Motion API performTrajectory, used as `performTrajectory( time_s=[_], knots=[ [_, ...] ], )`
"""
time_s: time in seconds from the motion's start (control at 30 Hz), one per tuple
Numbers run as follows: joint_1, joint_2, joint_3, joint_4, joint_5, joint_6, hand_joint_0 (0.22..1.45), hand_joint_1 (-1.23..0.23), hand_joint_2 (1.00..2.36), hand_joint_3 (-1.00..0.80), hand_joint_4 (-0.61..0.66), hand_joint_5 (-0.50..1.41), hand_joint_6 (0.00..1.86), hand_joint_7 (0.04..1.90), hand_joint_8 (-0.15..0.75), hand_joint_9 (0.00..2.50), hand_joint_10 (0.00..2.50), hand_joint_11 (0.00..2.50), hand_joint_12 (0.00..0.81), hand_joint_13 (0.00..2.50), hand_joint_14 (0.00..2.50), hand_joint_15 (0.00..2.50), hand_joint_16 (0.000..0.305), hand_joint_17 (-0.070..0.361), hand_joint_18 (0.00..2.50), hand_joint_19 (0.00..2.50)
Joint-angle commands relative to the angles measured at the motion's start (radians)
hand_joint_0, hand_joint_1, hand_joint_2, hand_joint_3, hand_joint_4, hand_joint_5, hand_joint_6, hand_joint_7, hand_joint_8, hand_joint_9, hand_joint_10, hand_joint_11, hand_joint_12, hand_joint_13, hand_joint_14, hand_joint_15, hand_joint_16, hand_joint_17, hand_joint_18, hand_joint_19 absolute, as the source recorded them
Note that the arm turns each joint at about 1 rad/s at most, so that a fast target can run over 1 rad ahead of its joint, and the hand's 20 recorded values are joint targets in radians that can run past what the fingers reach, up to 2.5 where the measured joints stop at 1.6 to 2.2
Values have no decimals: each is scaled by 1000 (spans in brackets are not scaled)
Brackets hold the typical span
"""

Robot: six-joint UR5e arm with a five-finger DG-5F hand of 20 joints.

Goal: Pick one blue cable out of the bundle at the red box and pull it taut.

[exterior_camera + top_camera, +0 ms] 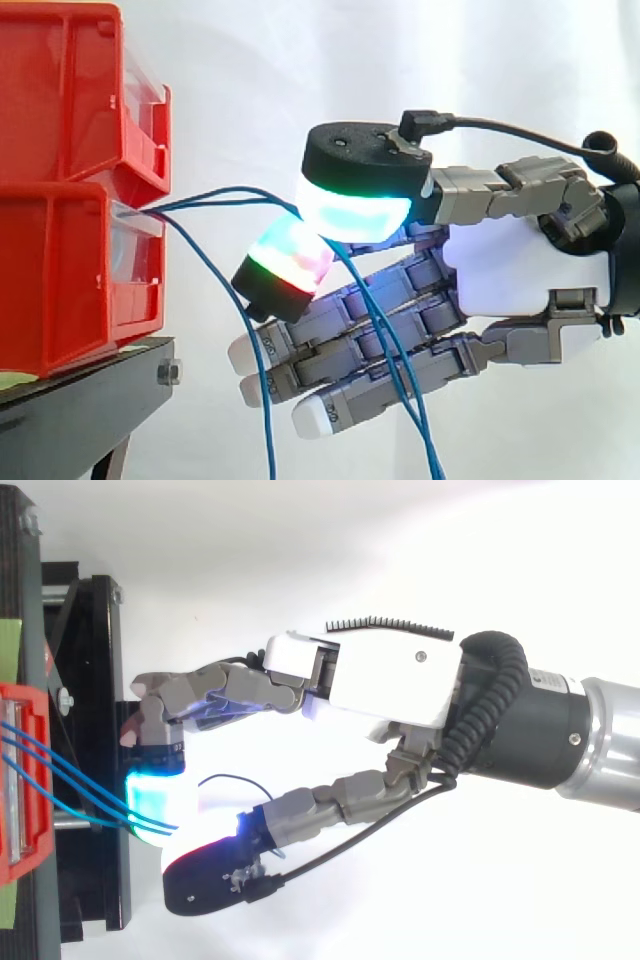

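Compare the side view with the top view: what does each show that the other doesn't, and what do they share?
Side view: the red bins stacked one on the other, and the blue cables dropping below the hand past its fingers. Top view: the silver arm segment behind the hand, and the cables leaving the bin side by side. Both: cables running from the bin to the glowing pads, where two pads appear to pinch them.
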Motion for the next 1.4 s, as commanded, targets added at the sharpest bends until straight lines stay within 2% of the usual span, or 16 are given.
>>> performTrajectory(
  time_s=[0.0, 0.53, 0.63, 0.83, 0.97, 1.07, 1.1, 1.37],
  knots=[
    [0, 0, 0, 0, 0, 0, 614, -839, 1017, -245, 131, -202, 821, 1257, 236, 373, 10, 532, 375, 195, 0, 20, 52, 116, 411, 262],
    [0, 2, 0, 0, -1, -1, 615, -802, 1015, -312, 124, -172, 839, 1343, 277, 503, 12, 554, 385, 289, 0, 49, 53, 118, 518, 313],
    [0, 0, 0, -1, -1, -1, 630, -803, 1011, -366, 124, -169, 839, 1345, 282, 529, 14, 561, 386, 298, 0, 48, 53, 118, 536, 311],
    [0, 0, 0, 0, 0, 0, 724, -838, 1003, -461, 35, -198, 867, 1306, 286, 508, 14, 561, 391, 318, 0, 35, 53, 119, 568, 278],
    [0, 0, 0, -1, -1, 0, 797, -867, 1006, -425, 177, -232, 881, 1272, 300, 456, 14, 571, 397, 322, 0, 34, 54, 121, 572, 288],
    [0, 0, 0, 0, -1, 0, 803, -862, 1004, -443, 186, -237, 879, 1233, 300, 453, 14, 568, 398, 334, 0, 38, 54, 122, 577, 281],
    [0, 0, 0, -1, -1, -1, 797, -851, 1000, -496, 190, -237, 876, 1208, 300, 455, 14, 575, 399, 341, 0, 41, 54, 122, 593, 280],
    [0, 0, 0, 0, -1, 0, 675, -790, 1000, -500, 203, -231, 861, 1182, 313, 454, 14, 573, 404, 354, 0, 57, 55, 123, 608, 294]
  ],
)
